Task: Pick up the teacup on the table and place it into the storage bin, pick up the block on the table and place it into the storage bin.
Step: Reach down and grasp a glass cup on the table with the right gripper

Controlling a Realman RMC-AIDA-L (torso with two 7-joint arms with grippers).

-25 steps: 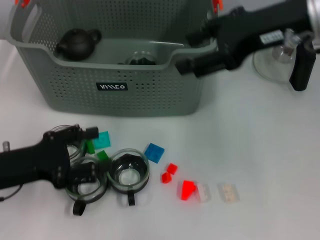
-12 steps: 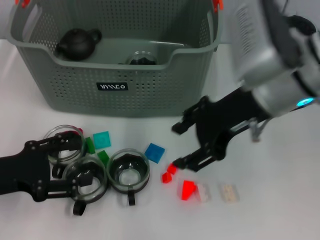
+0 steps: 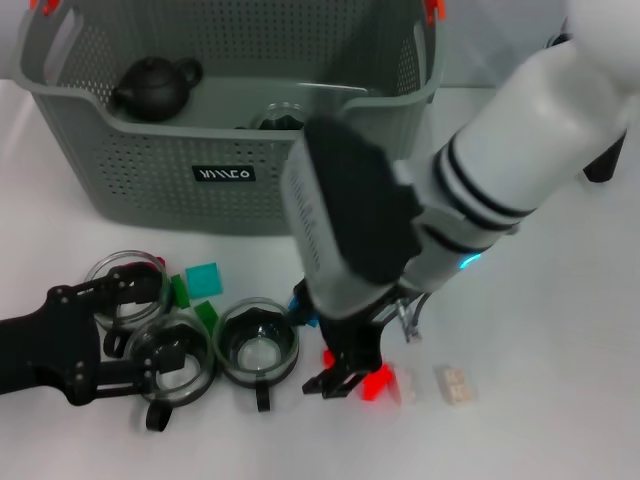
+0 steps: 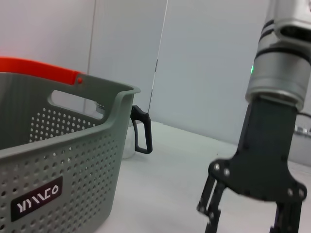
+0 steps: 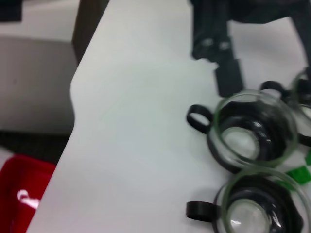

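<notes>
While the left gripper (image 3: 125, 335) sat nearest, its jaws spread above a glass teacup (image 3: 172, 362) with a black handle, two more glass cups (image 3: 258, 345) (image 3: 125, 280) lay in front of the storage bin (image 3: 230, 150). The right gripper (image 3: 345, 375) hung jaws spread over a red block (image 3: 378, 380), beside clear bricks (image 3: 457, 385). Perforated grey-green plastic bin, black label with white lettering, unreadable; a dark teapot (image 3: 155, 85) inside. The head view and the left wrist view showed the bin's orange handle clip (image 4: 39, 68).
</notes>
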